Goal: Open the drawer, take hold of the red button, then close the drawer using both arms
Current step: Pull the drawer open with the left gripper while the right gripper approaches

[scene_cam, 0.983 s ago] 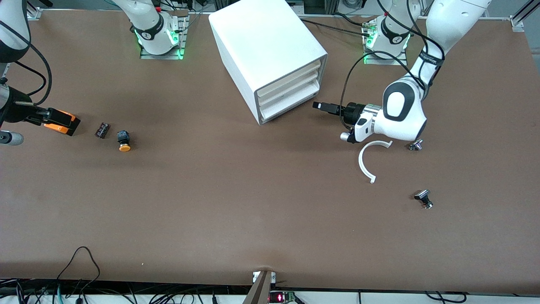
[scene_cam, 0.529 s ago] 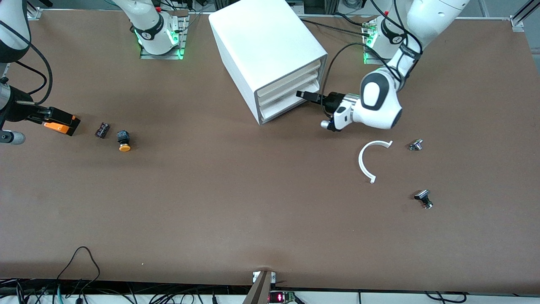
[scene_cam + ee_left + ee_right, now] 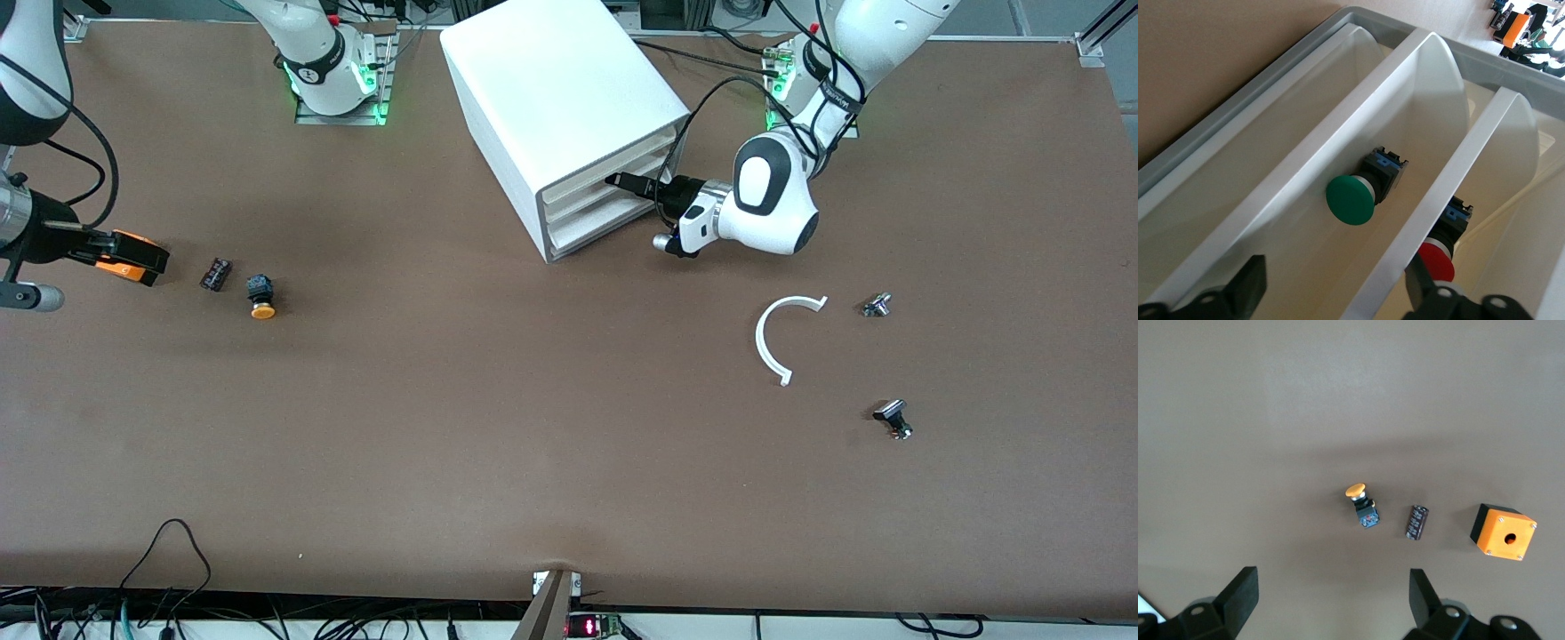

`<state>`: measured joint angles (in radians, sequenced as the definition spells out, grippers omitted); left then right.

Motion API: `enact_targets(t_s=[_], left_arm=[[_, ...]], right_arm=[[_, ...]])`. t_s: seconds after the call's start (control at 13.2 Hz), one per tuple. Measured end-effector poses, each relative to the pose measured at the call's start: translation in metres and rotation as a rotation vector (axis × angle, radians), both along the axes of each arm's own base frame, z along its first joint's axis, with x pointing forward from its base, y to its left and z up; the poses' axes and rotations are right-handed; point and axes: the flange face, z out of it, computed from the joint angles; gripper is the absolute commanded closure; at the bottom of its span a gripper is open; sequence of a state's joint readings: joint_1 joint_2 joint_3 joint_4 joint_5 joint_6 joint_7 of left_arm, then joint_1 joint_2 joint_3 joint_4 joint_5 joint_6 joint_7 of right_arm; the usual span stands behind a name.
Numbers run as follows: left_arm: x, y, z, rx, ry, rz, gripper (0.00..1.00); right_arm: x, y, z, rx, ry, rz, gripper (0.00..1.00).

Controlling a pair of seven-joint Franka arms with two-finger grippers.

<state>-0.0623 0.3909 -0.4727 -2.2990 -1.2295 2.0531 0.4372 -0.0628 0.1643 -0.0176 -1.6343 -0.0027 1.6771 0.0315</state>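
Note:
The white cabinet (image 3: 551, 89) stands at the back middle of the table, and its three drawers all sit flush. My left gripper (image 3: 620, 181) is at the front of the top drawer. In the left wrist view this gripper (image 3: 1335, 273) is open, and its fingers straddle that drawer's front lip (image 3: 1471, 160) with a wide gap. The red-capped button (image 3: 1439, 260) lies inside, just past the lip, partly hidden by one finger (image 3: 1421, 283). My right gripper (image 3: 102, 242) waits open and empty above the right arm's end of the table (image 3: 1331, 583).
A green-capped button (image 3: 1350, 199) lies in the neighbouring drawer. An orange box (image 3: 133, 258), a dark cylinder (image 3: 214, 273) and an orange-yellow button (image 3: 261, 298) lie at the right arm's end. A white curved strip (image 3: 775, 338) and two small metal parts (image 3: 877, 305) (image 3: 893, 420) lie at the left arm's end.
My left gripper has travelled from beside the cabinet to the drawer fronts, reaching the top drawer's lip. The right arm has barely shifted.

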Motion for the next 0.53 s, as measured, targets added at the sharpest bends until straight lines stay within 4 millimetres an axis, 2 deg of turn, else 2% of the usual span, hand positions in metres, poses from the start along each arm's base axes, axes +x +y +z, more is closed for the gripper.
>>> enact_targets(t_s=[0.08, 0.38, 0.53], left_arm=[[0.000, 0.000, 0.000, -0.001, -0.001, 0.000, 1.00], [0.009, 0.000, 0.011, -0.024, -0.016, 0.010, 1.00], [0.022, 0.012, 0.014, -0.023, -0.049, 0.028, 1.00]], right_arm=[[0.004, 0.001, -0.008, 0.008, 0.000, -0.001, 0.00], [0.021, 0.013, -0.045, 0.100, 0.002, -0.023, 0.00], [0.026, 0.018, -0.060, 0.122, 0.007, -0.012, 0.00]])
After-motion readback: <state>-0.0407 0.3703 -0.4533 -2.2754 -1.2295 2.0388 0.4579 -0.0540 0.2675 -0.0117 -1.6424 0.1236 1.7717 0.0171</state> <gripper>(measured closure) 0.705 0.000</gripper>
